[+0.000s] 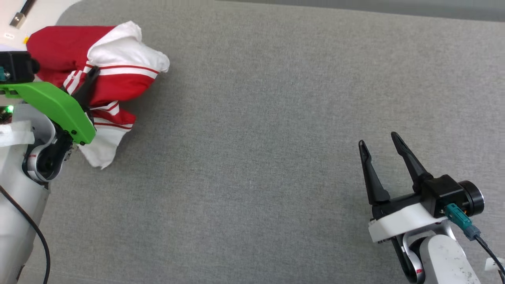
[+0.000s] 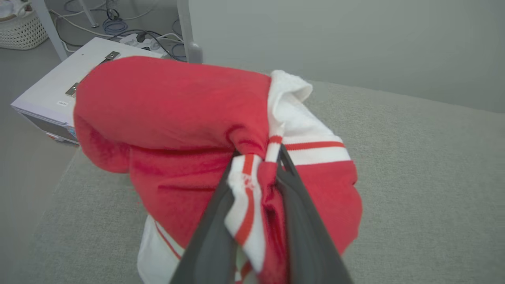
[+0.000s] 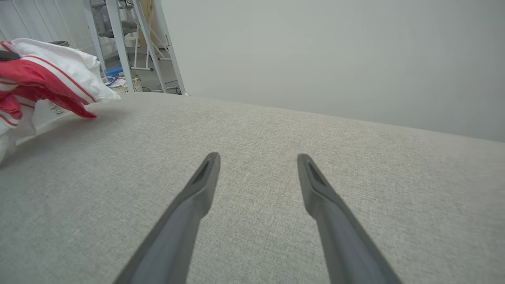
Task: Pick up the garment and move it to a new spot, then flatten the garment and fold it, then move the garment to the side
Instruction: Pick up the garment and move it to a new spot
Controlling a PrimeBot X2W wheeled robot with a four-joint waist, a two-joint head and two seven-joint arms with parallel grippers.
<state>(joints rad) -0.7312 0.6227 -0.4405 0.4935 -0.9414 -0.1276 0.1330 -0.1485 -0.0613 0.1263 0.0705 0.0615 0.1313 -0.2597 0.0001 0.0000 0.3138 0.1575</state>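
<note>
At the far left corner of the desk (image 1: pixel 256 157), the left claw (image 2: pixel 258 154) is clamped tight on the bunched garment (image 1: pixel 122 63) (striped trim pinched between its fingers). Well apart, at the near right, the right claw (image 1: pixel 378 139) hangs over the grey surface, spread wide and empty.

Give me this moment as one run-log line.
stage: picking up garment | left gripper: shut on garment, fingers pinching striped trim | right gripper: open, empty, over grey table
</note>
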